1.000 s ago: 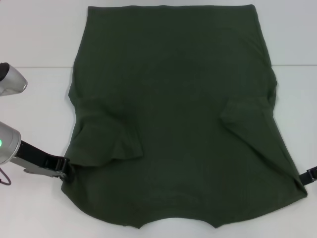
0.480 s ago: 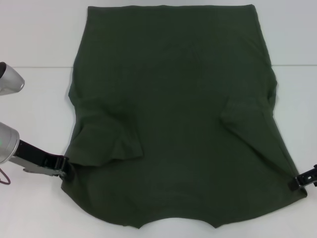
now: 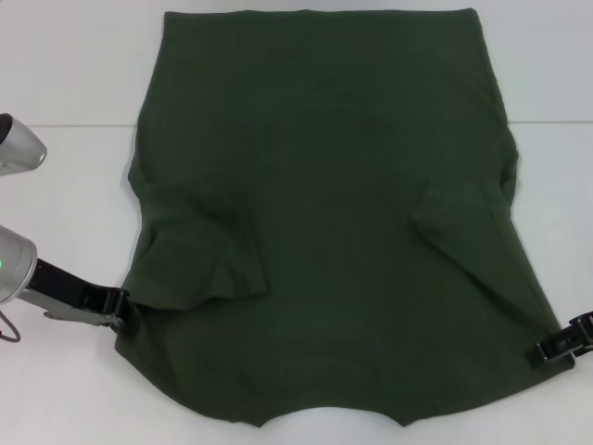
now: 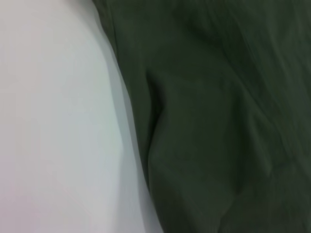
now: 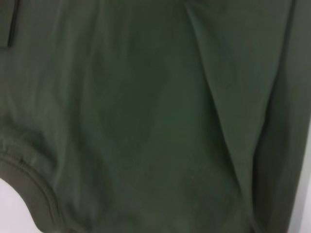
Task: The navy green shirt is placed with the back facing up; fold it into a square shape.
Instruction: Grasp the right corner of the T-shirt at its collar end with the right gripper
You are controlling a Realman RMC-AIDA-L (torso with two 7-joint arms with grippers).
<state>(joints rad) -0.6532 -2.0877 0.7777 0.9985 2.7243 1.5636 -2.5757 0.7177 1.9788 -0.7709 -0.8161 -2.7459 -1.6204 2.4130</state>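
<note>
From the head view, the navy green shirt lies spread on the white table, sleeves already turned inward. The left tool and right tool sit at its near shoulder edges, the right one open; the left one's grip I cannot tell. Both wrist views show only fabric and table, nothing obstructing.

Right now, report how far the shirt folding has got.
Done: both sleeves of the large dark olive-green T-shirt lie folded inward on the white table. In hand: the left hand and right hand sit at the near side edges, the right open, the left's grip unclear. Left: folding the body into a square.
</note>
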